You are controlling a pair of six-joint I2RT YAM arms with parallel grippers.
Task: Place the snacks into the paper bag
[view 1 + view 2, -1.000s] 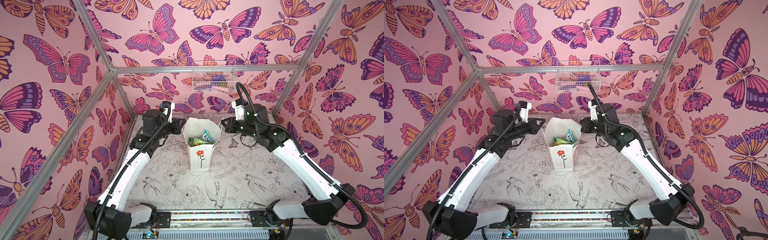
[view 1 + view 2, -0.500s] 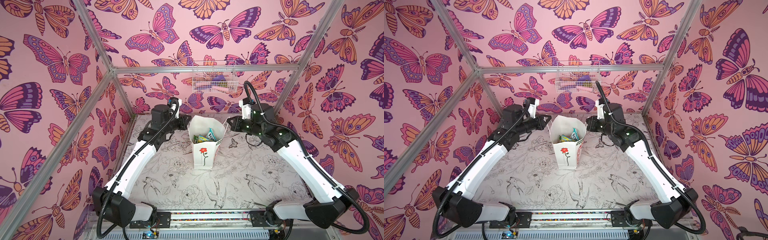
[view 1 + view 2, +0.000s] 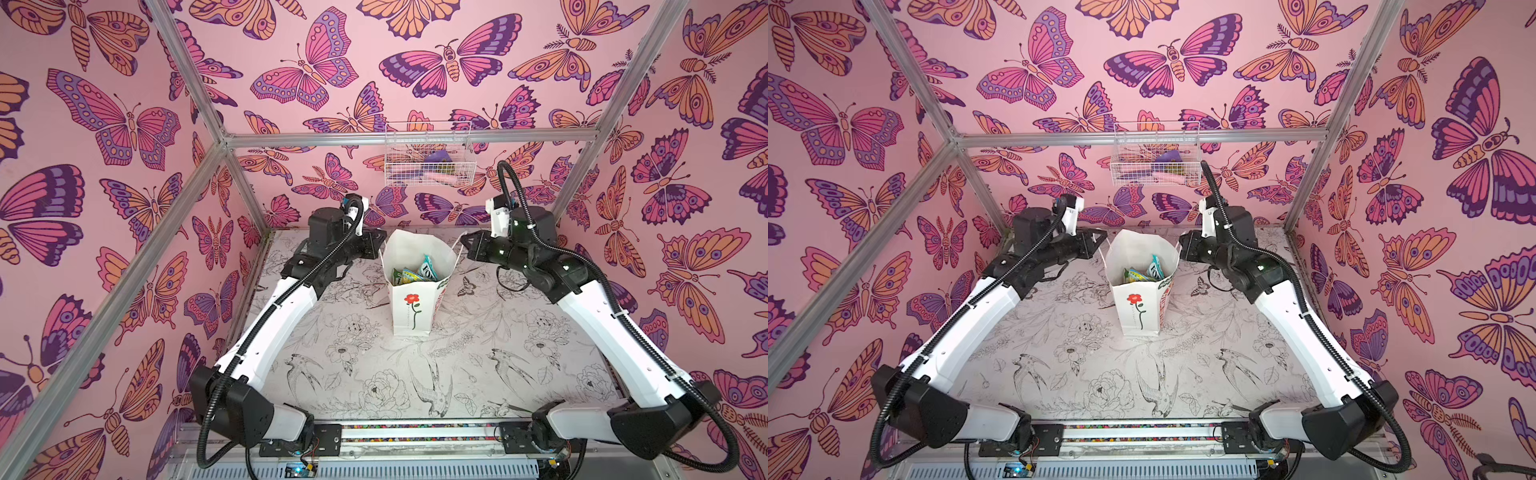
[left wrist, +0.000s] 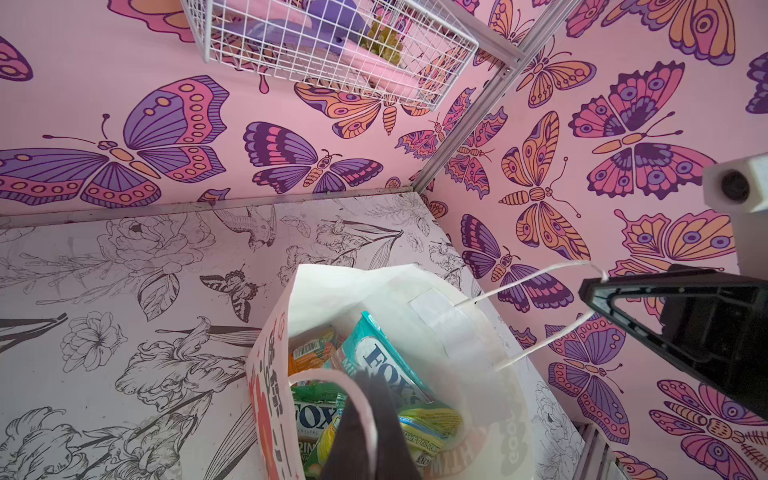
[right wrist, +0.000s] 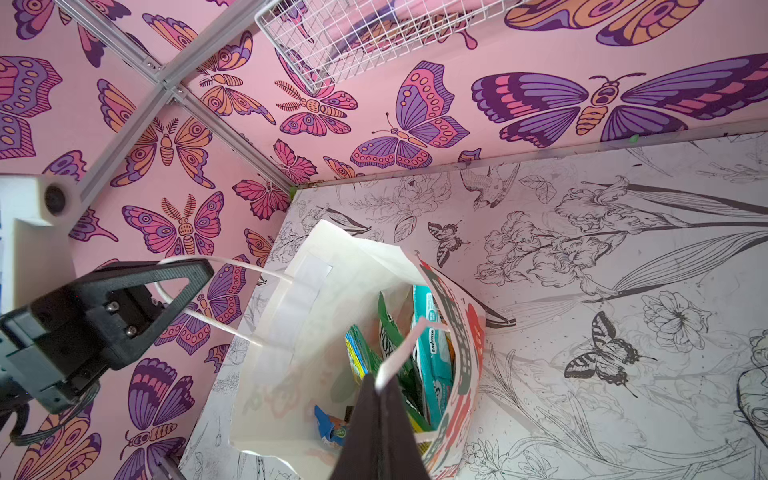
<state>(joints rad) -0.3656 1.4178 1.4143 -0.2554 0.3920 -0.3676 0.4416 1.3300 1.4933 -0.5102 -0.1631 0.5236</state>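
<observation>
Snacks (image 4: 386, 374) lie half-hidden in the paper bag (image 3: 409, 320); left tool (image 5: 201, 270) and right tool (image 4: 592, 293) clench its handles (image 4: 540, 274).

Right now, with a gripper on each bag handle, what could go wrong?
1. The left gripper and right gripper each pinch a thin cord handle; pulling apart could tear the glued patch on the paper bag.
2. An uneven pull might tip the tall bag, and the loose snacks could spill.
</observation>
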